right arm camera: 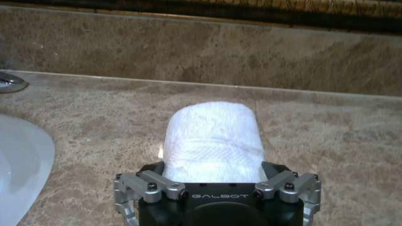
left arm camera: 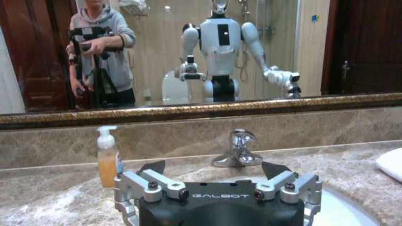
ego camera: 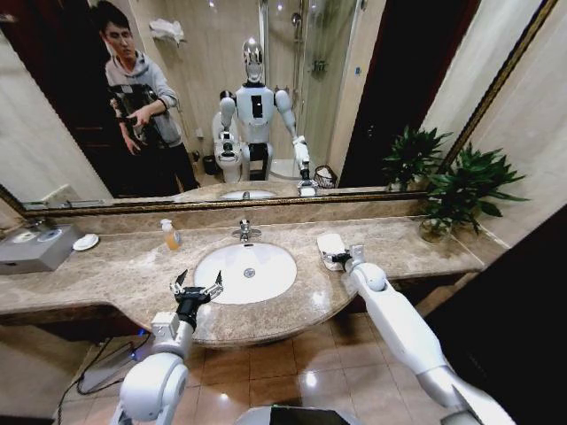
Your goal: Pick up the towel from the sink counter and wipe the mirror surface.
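Right gripper (ego camera: 339, 258) is positioned low over the sink counter (ego camera: 399, 248), right of the basin (ego camera: 245, 272), fingers spread either side of the towel's near end; contact with the cloth can't be confirmed. The towel (right arm camera: 213, 140) is laid flat on the marble between faucet (ego camera: 245, 232) and plant (ego camera: 465, 190). Left gripper (ego camera: 196, 289) is held open at the basin's front rim. The mirror surface (ego camera: 372, 97) is behind the counter.

Towel (ego camera: 330, 243) on worktop (ego camera: 416, 248), right of basin (ego camera: 257, 283); soap bottle (ego camera: 169, 235) left of faucet (ego camera: 245, 232); mirror (ego camera: 372, 97) behind.
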